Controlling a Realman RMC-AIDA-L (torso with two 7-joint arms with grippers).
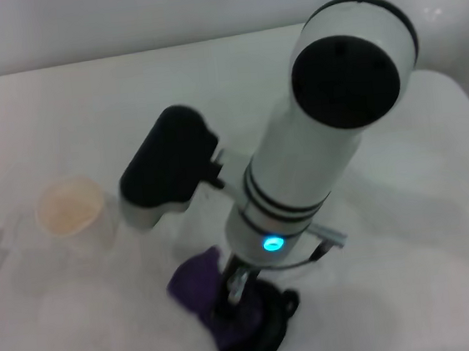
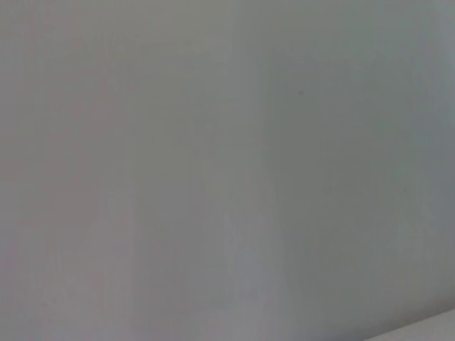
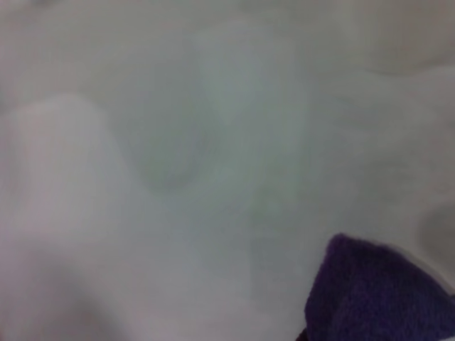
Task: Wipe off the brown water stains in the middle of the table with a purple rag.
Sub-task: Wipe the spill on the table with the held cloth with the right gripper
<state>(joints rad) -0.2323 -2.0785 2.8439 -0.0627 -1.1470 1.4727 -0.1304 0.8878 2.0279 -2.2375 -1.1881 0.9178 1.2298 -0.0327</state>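
The purple rag (image 1: 197, 282) lies bunched on the white table (image 1: 423, 290) near the front middle, with its black part (image 1: 271, 322) at the front right. My right arm reaches down from the upper right. My right gripper (image 1: 237, 297) sits on top of the rag and appears shut on it. The rag also shows in the right wrist view (image 3: 377, 295), close above the bare tabletop (image 3: 178, 177). The brown water stains are not visible; the arm hides the table's middle. My left gripper is out of view.
A white paper cup (image 1: 70, 211) with a tan inside stands to the left of the arm. The table's far edge (image 1: 121, 57) runs along the back. The left wrist view shows only a plain grey surface.
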